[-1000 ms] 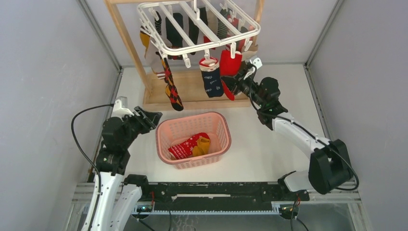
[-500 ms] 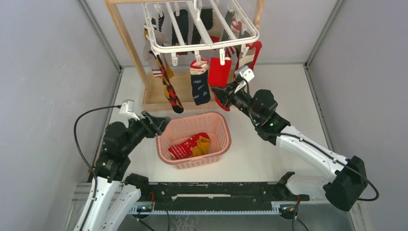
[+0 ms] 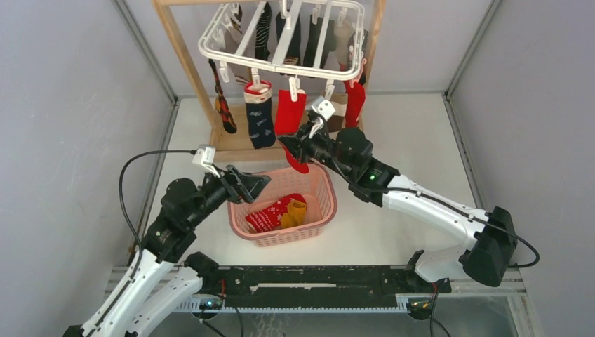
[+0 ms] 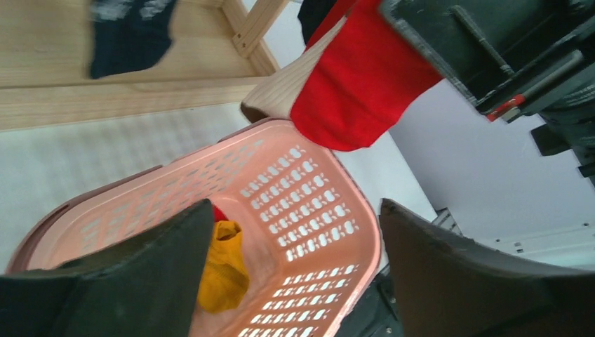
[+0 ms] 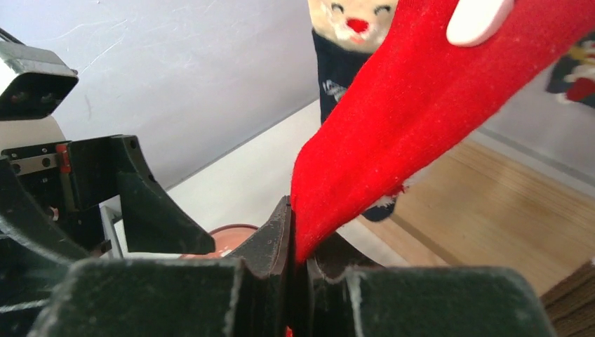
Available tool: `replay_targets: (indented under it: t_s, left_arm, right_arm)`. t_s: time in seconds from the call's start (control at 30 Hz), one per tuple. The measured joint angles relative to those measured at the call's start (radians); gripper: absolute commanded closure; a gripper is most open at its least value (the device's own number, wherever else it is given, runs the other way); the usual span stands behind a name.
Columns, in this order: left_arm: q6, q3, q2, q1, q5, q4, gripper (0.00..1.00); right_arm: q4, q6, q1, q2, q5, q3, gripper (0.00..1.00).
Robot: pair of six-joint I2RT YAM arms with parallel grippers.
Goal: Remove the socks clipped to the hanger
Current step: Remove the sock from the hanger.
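Observation:
The white hanger (image 3: 284, 45) hangs from the wooden stand with several socks clipped under it: an argyle one (image 3: 223, 107), a navy one (image 3: 260, 123), a red one (image 3: 289, 116) and another red one (image 3: 354, 102). My right gripper (image 3: 295, 149) (image 5: 298, 210) is shut on the middle of the red sock (image 5: 421, 105), which is pulled taut from its white clip (image 5: 477, 17). My left gripper (image 3: 256, 186) (image 4: 295, 210) stands open and empty over the left rim of the pink basket (image 3: 324, 184), just below the red sock (image 4: 358, 98).
Inside the basket (image 4: 309, 203) lie a red patterned sock (image 3: 270, 214) and a mustard yellow sock (image 3: 296, 208) (image 4: 221, 267). The wooden stand (image 3: 184, 67) and its base (image 3: 238, 145) are right behind the basket. Grey walls close in both sides.
My right gripper has pulled the red sock left and nearer, over the basket, swinging the hanger with it. The left gripper has moved right to the basket rim and opened wider.

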Motion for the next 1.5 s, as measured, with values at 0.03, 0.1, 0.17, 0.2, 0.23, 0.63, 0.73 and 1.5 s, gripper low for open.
replay_targets:
  t_s: [0.03, 0.1, 0.17, 0.2, 0.23, 0.63, 0.73, 1.5]
  left_arm:
    - [0.006, 0.000, 0.006, -0.005, -0.001, 0.014, 0.00]
    - [0.012, -0.004, 0.025, -0.013, 0.003, 0.062, 0.00]
    - [0.020, -0.010, 0.040, -0.013, 0.016, 0.106, 0.00]
    - [0.024, -0.017, 0.049, -0.013, 0.025, 0.135, 0.00]
    - [0.029, -0.022, 0.056, -0.014, 0.031, 0.154, 0.00]
    - [0.084, -0.104, 0.143, -0.015, 0.109, 0.391, 0.00]
    - [0.092, -0.106, 0.175, -0.015, 0.125, 0.437, 0.00]
    - [0.110, -0.103, 0.307, -0.015, 0.183, 0.600, 0.94]
  right_arm:
    - [-0.006, 0.005, 0.004, 0.012, 0.000, 0.010, 0.87]
    - [-0.013, 0.021, 0.011, 0.040, -0.004, 0.031, 0.87]
    - [-0.016, 0.039, 0.013, 0.057, -0.014, 0.041, 0.87]
    - [-0.018, 0.045, 0.013, 0.063, -0.019, 0.045, 0.87]
    - [-0.018, 0.054, 0.013, 0.069, -0.026, 0.048, 0.87]
    - [0.008, 0.211, -0.029, 0.077, -0.203, 0.058, 0.88]
    - [0.030, 0.253, -0.039, 0.085, -0.253, 0.058, 0.88]
    - [0.076, 0.359, -0.066, 0.111, -0.353, 0.059, 0.86]
